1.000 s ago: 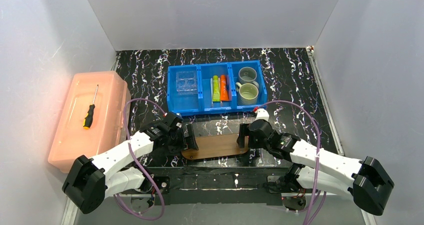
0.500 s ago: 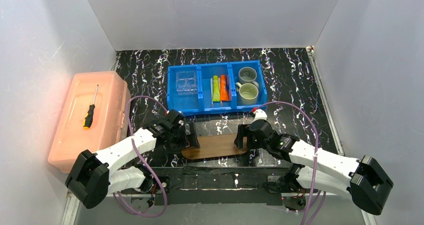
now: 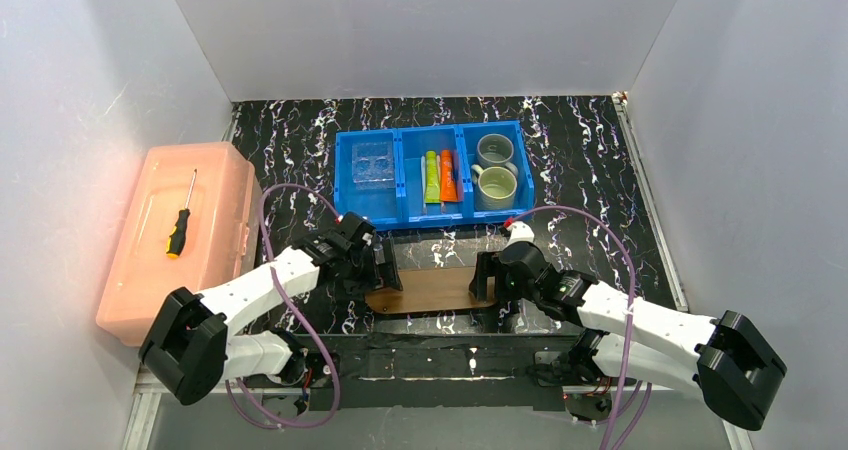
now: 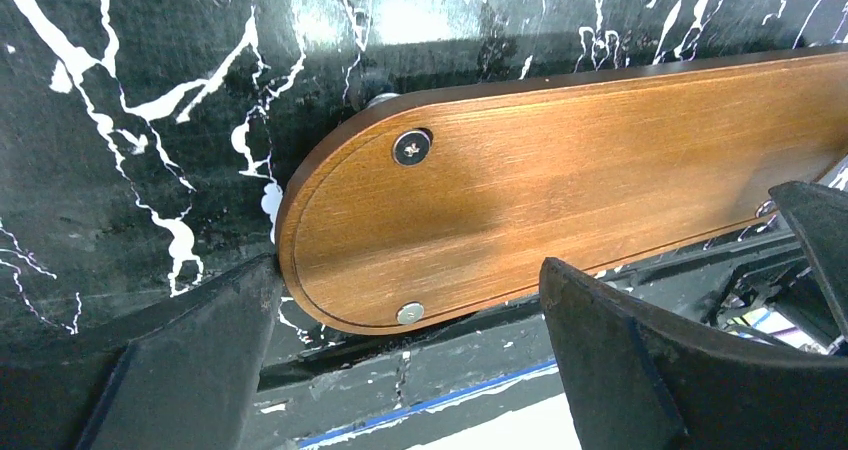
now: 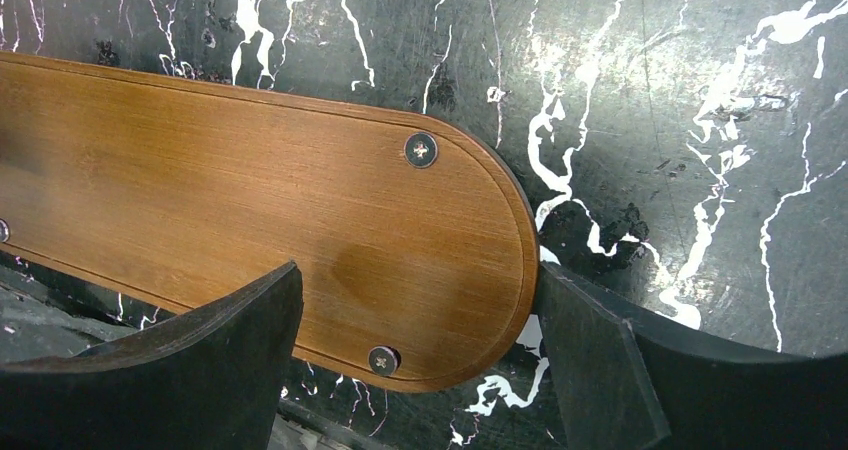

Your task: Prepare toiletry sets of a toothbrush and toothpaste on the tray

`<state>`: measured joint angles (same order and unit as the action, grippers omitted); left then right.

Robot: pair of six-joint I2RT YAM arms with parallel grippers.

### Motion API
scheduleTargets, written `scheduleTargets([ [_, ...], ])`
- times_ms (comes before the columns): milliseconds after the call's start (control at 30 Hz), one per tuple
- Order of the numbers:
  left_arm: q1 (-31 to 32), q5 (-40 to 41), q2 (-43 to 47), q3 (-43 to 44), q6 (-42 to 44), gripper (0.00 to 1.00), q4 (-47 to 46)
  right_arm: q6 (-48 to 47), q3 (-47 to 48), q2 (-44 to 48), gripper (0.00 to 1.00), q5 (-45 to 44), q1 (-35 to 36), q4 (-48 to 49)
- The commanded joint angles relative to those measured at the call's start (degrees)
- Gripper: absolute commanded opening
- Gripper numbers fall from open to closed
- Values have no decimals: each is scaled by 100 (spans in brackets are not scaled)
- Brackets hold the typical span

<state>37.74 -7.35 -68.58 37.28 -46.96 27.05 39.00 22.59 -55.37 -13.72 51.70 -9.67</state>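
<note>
The dark-brown wooden tray (image 3: 425,290) lies empty near the table's front edge. My left gripper (image 3: 386,270) is open at its left rounded end, and one finger (image 4: 200,355) touches that end of the tray (image 4: 560,170). My right gripper (image 3: 482,277) is open at the right end of the tray (image 5: 250,200); one finger (image 5: 600,370) touches the end, the other sits over the board. The lime-green tube (image 3: 431,177) and orange tube (image 3: 447,175) lie in the blue bin's middle compartment. I cannot make out the toothbrushes.
The blue three-compartment bin (image 3: 400,180) stands behind the tray, with a clear holder (image 3: 373,163) on the left and two mugs (image 3: 494,168) on the right. A pink box (image 3: 150,260) with a screwdriver (image 3: 181,216) on it sits at the left.
Both grippers have moved a little at the tray's ends. The tray has shifted slightly away from the front edge and lies straighter.
</note>
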Motion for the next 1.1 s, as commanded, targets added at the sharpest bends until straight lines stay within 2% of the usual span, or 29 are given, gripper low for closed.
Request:
scheduleTargets([
  [0, 23, 108, -93, 306, 94, 99, -16, 21, -36, -6, 92, 110, -29, 263],
  [200, 23, 234, -239, 468, 194, 99, 10, -20, 20, 27, 92, 86, -29, 150],
  [433, 23, 614, 15, 611, 409, 99, 524, -329, 624, 84, 94, -719, -29, -816],
  [600, 20, 656, 176, 739, 492, 99, 784, -509, 1037, 56, 94, -971, -28, -1184],
  [1067, 22, 1263, 1017, 1995, 1223, 99, 1985, -1193, 3000, -471, 93, -1576, -28, -2088],
])
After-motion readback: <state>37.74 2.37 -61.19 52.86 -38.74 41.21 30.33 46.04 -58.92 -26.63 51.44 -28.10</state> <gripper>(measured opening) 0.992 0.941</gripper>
